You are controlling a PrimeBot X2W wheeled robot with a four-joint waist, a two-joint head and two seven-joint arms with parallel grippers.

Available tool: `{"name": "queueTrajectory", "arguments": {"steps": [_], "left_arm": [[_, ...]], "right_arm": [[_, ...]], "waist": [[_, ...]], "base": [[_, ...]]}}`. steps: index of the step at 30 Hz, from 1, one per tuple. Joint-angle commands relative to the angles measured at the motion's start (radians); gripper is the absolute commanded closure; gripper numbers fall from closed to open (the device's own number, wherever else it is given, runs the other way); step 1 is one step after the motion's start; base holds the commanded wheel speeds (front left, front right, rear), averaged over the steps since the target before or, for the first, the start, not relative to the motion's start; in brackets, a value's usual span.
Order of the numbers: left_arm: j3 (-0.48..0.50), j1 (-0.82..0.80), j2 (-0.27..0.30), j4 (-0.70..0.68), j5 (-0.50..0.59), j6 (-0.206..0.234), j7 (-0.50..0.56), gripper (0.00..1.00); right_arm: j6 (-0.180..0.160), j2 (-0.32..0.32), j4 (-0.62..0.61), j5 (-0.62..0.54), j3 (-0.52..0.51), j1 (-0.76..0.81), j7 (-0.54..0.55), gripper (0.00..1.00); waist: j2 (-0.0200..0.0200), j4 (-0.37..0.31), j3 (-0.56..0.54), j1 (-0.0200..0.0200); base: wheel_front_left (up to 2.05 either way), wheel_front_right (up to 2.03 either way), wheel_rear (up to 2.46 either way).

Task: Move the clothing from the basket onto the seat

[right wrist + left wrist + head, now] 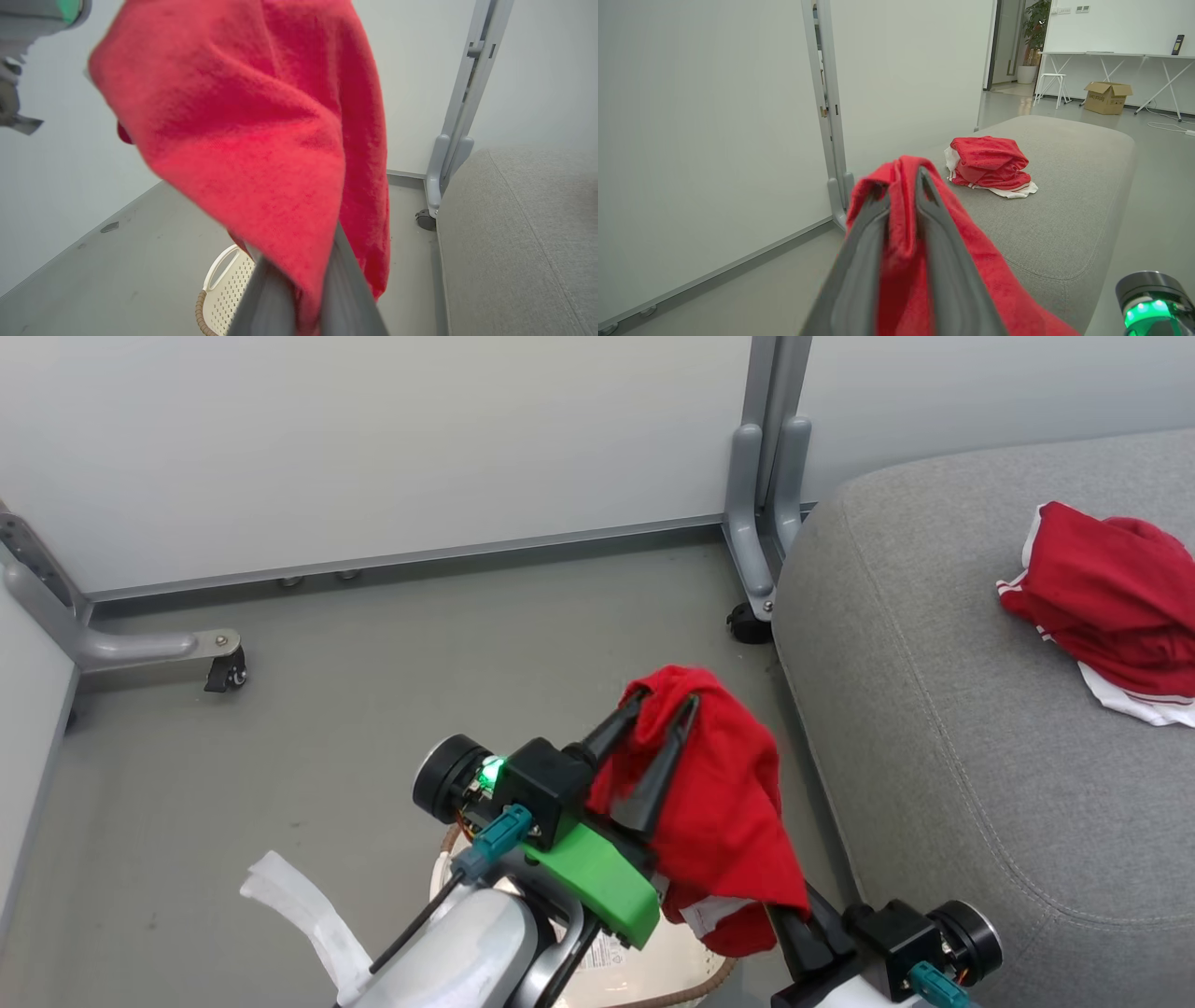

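Observation:
A red piece of clothing (728,803) hangs in the air above the basket (709,980), just left of the grey seat (980,756). My left gripper (667,698) holds its top fold, with cloth pinched between the fingers (859,261). From below, my right gripper (794,919) is shut on the garment's lower edge, its tips hidden in the fabric (261,130). The cream basket (229,289) sits on the floor under the cloth. Another red garment with white trim (1111,597) lies crumpled on the seat (1064,224).
Pale partition panels on grey caster feet (761,523) stand behind the floor and against the seat's corner; another foot (149,649) is at far left. A white strap (299,915) lies by my left arm. A cardboard box (1106,95) sits far beyond the seat.

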Motion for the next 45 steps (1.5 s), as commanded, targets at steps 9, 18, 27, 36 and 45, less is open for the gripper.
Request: {"name": "queueTrajectory", "arguments": {"steps": [9,18,27,36,45], "left_arm": [[-0.003,0.007,0.019,0.004,0.002,0.01,0.006,0.0],[0.002,0.002,0.032,0.008,-0.004,0.016,-0.004,0.0],[0.01,0.017,0.069,0.022,-0.003,0.015,-0.024,0.0],[0.026,0.026,0.128,0.038,0.002,0.007,-0.055,0.0],[0.044,0.026,0.174,0.041,0.013,0.019,-0.082,0.0]], "right_arm": [[-0.001,0.0,-0.011,0.007,-0.011,0.006,-0.003,1.0],[-0.001,0.002,-0.018,0.01,-0.018,-0.013,-0.003,1.0],[-0.001,0.002,-0.047,0.016,-0.06,-0.041,-0.003,1.0],[-0.001,0.003,-0.129,0.019,-0.085,-0.068,-0.003,1.0],[-0.001,0.003,-0.218,0.039,-0.12,-0.054,-0.003,1.0]], "waist": [[0.0,-0.006,0.007,0.0001],[0.0,-0.027,0.033,0.0001],[0.0,-0.093,0.079,0.0001],[0.0,-0.219,0.157,0.0001],[0.0,-0.364,0.239,0.0001]], "base": [[0.0,0.0,0.0],[0.0,0.0,0.0],[0.0,0.0,0.0],[0.0,0.0,0.0],[0.0,0.0,0.0]]}}
